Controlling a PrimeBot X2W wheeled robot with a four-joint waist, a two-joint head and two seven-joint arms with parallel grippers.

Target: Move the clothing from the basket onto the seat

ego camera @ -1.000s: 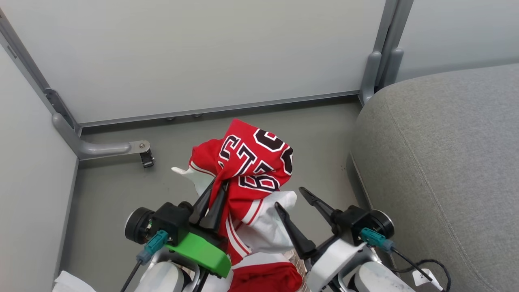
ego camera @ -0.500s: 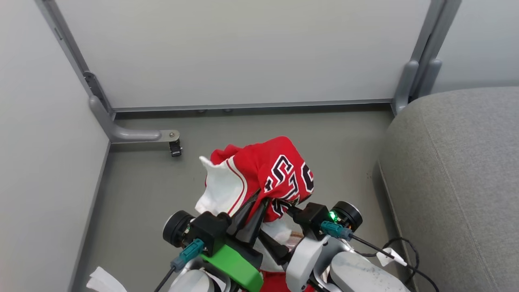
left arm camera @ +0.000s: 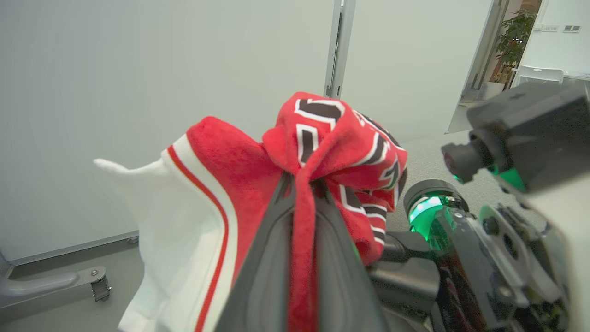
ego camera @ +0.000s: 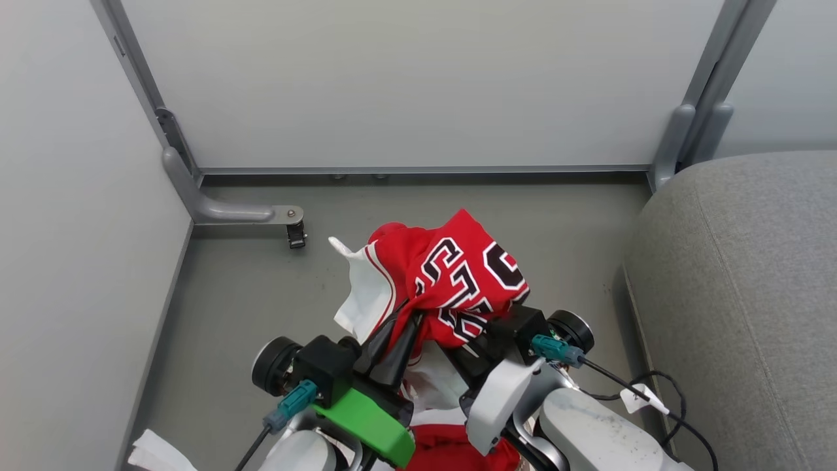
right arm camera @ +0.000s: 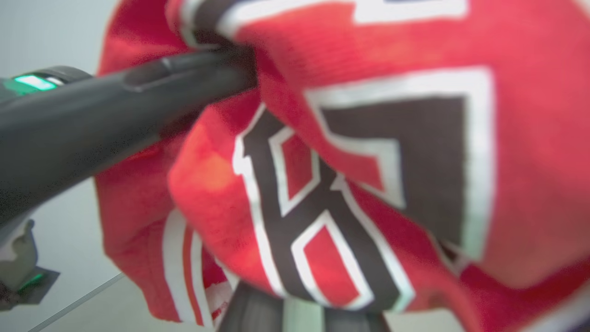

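The clothing, a red jersey with black-and-white letters, hangs bunched in the air above the grey floor. My left gripper is shut on a fold of it; in the left wrist view the red cloth runs between the two dark fingers. My right gripper reaches in from the right under the jersey, its fingers close together on the lower hem. More red clothing lies below my arms. The basket is hidden under my arms. The seat, a grey cushion, fills the right side.
Pale partition walls close off the back and left. A metal foot with a small castor stands at the back left. A black cable with a white tag trails from my right wrist. A white cloth lies at the lower left.
My right gripper, open beside the jersey a second ago, has moved in under it and closed. The camera has shifted, so the whole scene sits further right and lower.
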